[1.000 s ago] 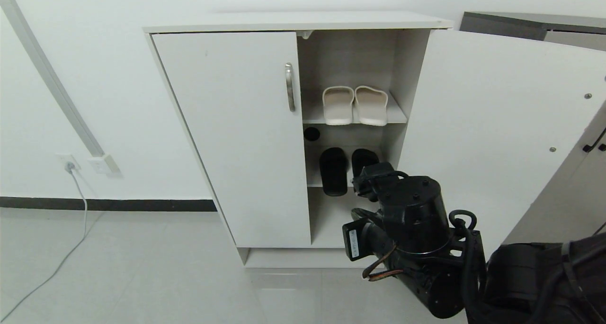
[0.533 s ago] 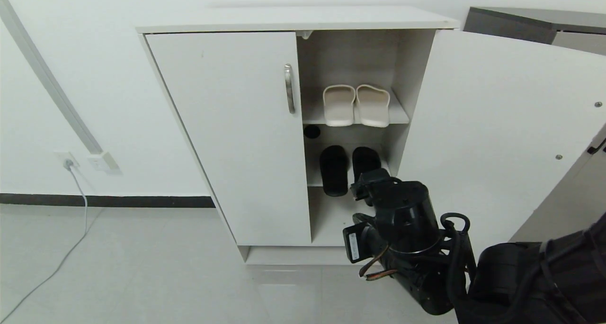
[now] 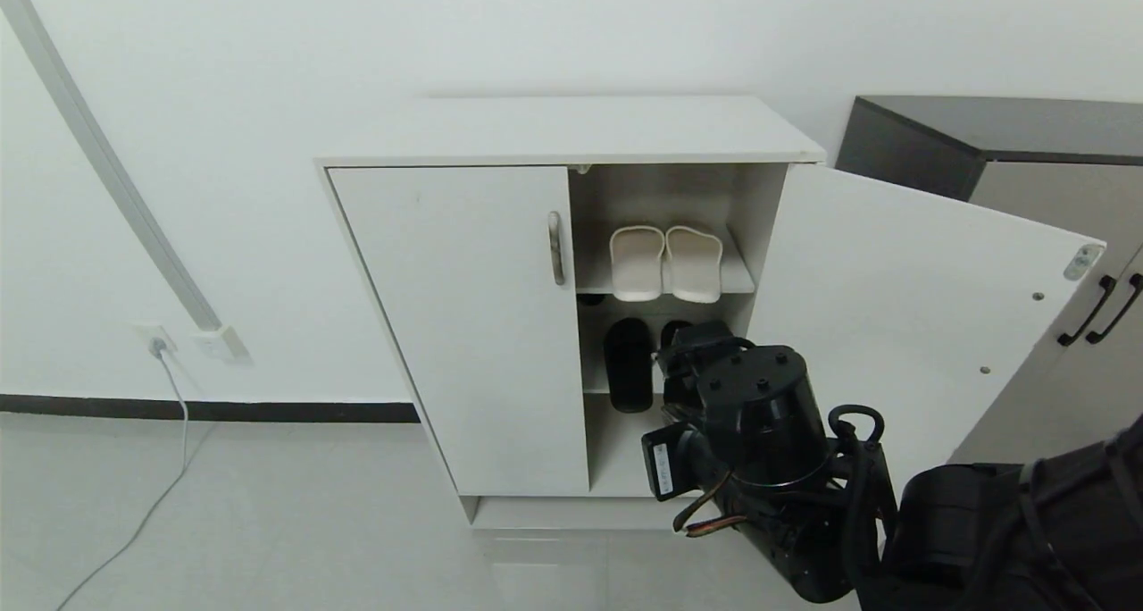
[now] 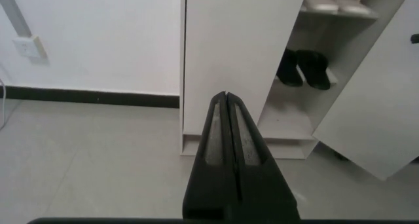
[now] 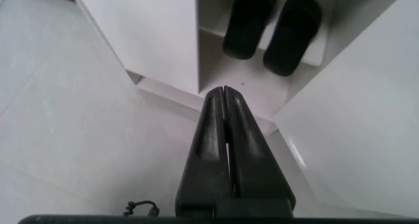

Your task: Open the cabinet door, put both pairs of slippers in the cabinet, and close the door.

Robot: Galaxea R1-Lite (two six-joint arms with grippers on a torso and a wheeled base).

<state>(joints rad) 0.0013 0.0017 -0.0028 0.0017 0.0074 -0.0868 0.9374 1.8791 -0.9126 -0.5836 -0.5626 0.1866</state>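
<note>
Slippers are both inside the cabinet (image 3: 571,129): white pair (image 3: 665,263) above, black pair (image 3: 628,364) below. The whole view has just pulled back, so the camera moved, not the shoes. Right gripper (image 5: 225,92) and left gripper (image 4: 226,96) are pinched together, empty. Only the right door (image 3: 902,316), standing wide open, looks left to do.

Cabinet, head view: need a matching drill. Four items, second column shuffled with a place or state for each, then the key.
Column A
1. white slippers
2. black slippers
3. right door
4. left door

Column B
a. shut
b. on the upper shelf
c. swung open
d. on the middle shelf

Pairs: 1-b, 2-d, 3-c, 4-a
</note>
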